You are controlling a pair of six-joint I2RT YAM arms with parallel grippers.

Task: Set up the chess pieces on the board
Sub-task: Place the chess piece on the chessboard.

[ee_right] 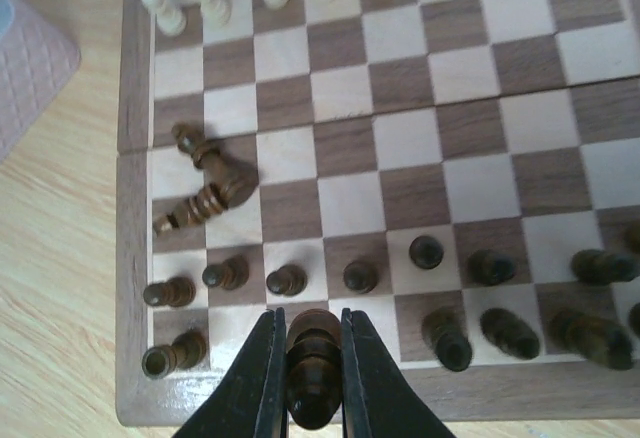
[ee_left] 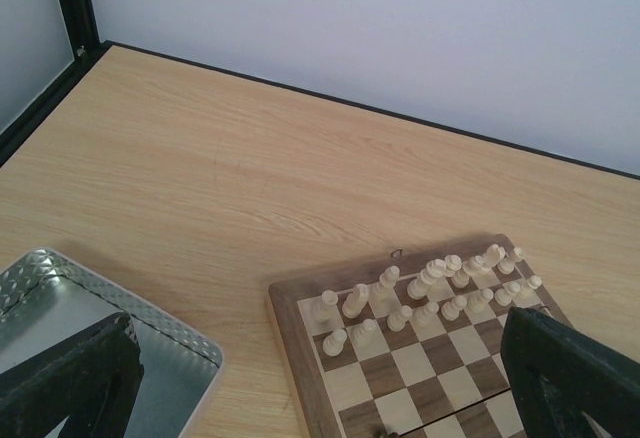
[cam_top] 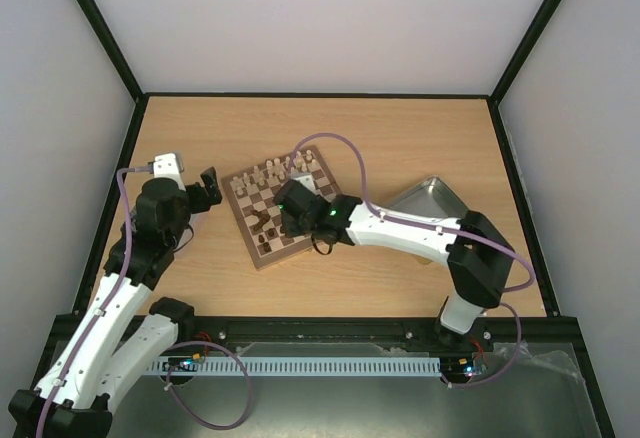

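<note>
1. Chess pieces of cream-coloured turned wood [ee_left: 400,316] stand in two rows along the far edge of the one square wooden chessboard with tan and brown checks [cam_top: 262,248]; their exact number I cannot tell.
2. Dark brown wooden chess pieces [ee_right: 360,276] stand in two rows at the near edge, at least six of them in the inner row.
3. Two fallen dark pieces [ee_right: 225,186] lie on their sides, touching each other, near the left border.
4. The right gripper [ee_right: 312,323] has its fingers narrow, clamped on one dark brown held piece [ee_right: 313,378] over the near-edge row.
5. The left gripper [ee_left: 318,358] is spread wide with nothing in it, beside the chessboard.
6. One silver metal tray [cam_top: 432,198] lies on the light wooden table [cam_top: 400,138], apart from the chessboard.
</note>
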